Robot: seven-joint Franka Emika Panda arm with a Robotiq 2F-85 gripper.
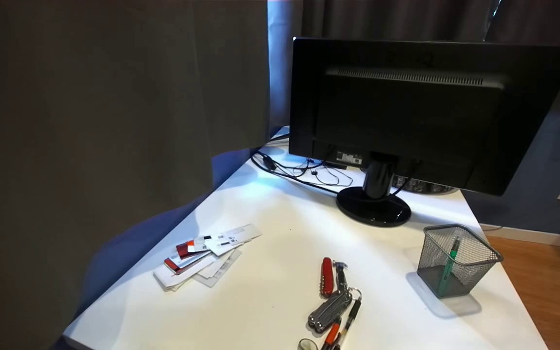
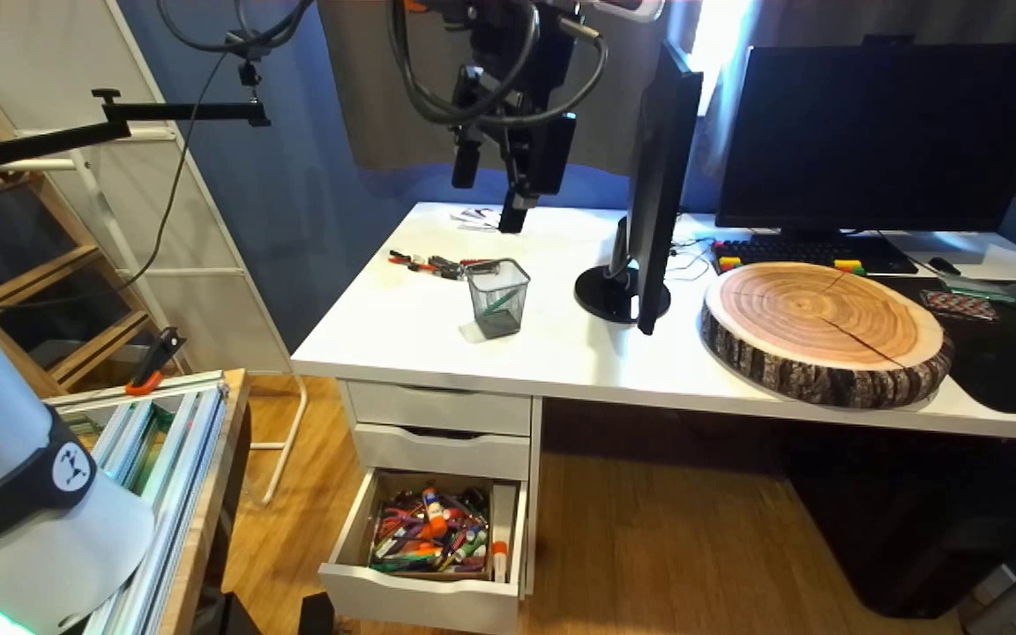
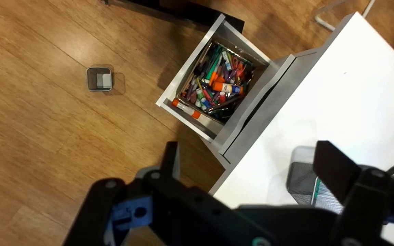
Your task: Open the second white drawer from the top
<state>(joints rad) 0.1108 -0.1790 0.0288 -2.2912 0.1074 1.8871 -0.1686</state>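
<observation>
The second white drawer (image 2: 442,454) from the top is in a white drawer unit under the desk. A dark gap runs along its top edge; its front (image 3: 258,102) also shows in the wrist view, and I cannot tell if it stands slightly out. The top drawer (image 2: 442,408) above it is shut. The third drawer (image 2: 424,600) is pulled out and holds a box of pens, markers and glue sticks; it shows in the wrist view (image 3: 188,63) too. My gripper (image 2: 489,194) is open and empty, well above the desk, apart from the drawers. Its spread fingers (image 3: 248,147) show in the wrist view.
A mesh pen cup (image 2: 499,300) with a green pen stands on the desk (image 2: 367,326) near the front edge. Tools (image 1: 331,306), papers (image 1: 207,255), a monitor (image 1: 406,112) and a wood slab (image 2: 825,317) are also there. A small bin (image 3: 99,79) stands on the floor.
</observation>
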